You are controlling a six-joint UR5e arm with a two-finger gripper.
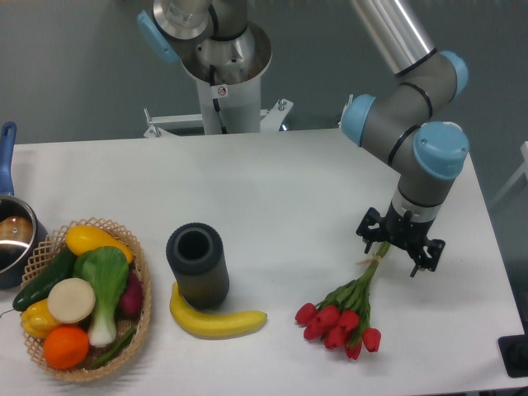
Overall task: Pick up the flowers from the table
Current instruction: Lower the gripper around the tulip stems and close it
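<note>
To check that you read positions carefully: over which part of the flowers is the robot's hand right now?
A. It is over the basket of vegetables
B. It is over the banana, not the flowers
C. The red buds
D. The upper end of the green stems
D: the hand sits over the stem tips of the flowers, while the red buds lie lower down, toward the table's front edge, clear of it.

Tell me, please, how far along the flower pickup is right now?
Done: the gripper is above the stem end of the tulip bunch, jaws open. In hand: nothing gripped yet. Left: coming down the rest of the way, closing on the stems and lifting the bunch off the white table.
</note>
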